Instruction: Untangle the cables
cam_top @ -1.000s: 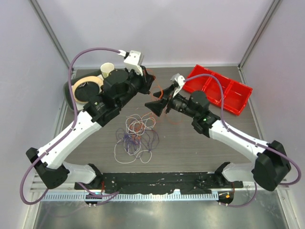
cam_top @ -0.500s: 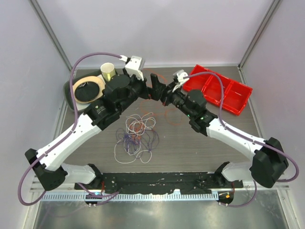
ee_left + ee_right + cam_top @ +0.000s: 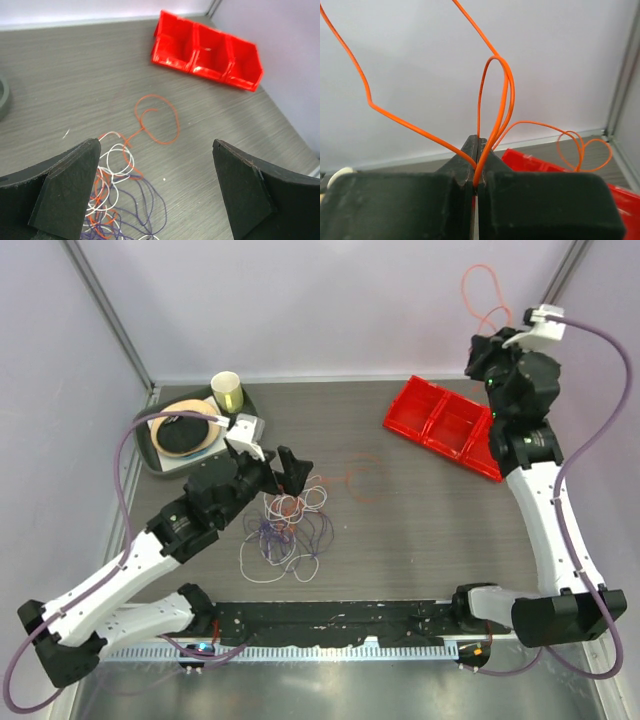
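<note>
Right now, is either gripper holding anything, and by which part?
The right gripper is shut on the orange cable, pinching the base of a loop in its closed jaws. The left gripper is open, holding nothing.

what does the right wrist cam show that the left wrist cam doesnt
Only the right wrist view: the right gripper shut on an orange cable, its loops seen against the back wall. Only the left wrist view: the open left gripper above the tangle of purple, white and orange cables, plus an orange loop lying flat on the table. Both: the red bin.
</note>
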{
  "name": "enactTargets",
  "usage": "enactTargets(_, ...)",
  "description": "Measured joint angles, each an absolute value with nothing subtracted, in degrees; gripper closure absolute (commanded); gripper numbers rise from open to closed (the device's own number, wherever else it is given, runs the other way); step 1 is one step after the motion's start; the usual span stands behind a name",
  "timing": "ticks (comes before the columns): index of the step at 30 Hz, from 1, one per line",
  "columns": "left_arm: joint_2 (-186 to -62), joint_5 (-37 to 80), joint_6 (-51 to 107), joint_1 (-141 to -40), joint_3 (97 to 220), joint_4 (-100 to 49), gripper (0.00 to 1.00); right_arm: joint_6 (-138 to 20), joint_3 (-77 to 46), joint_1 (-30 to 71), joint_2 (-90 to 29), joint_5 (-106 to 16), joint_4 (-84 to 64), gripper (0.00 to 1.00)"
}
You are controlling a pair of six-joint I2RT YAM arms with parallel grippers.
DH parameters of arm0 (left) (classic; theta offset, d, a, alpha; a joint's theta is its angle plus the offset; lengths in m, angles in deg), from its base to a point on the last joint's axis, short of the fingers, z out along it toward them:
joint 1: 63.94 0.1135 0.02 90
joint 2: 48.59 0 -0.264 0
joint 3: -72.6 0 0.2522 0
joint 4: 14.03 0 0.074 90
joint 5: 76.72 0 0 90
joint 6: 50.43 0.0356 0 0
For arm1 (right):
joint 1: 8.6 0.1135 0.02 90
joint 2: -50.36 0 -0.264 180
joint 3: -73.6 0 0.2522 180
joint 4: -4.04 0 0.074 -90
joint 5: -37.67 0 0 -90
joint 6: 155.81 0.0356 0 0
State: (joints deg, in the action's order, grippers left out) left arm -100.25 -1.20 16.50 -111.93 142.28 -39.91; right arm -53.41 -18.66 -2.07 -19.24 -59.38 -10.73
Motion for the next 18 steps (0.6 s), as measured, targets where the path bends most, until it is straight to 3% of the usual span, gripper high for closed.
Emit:
enactTargets(8, -113.6, -5.9, 13.8, -111.8, 141.1, -40.1, 0.00, -53.7, -21.5, -12.4, -21.1, -61.1, -18.3, 0.99)
enactTargets(18, -124.4, -3.4, 12.6, -109.9, 141.3, -37.3, 0.00, -54.5, -16.9, -17.0, -23.2, -64.6, -20.9, 0.99)
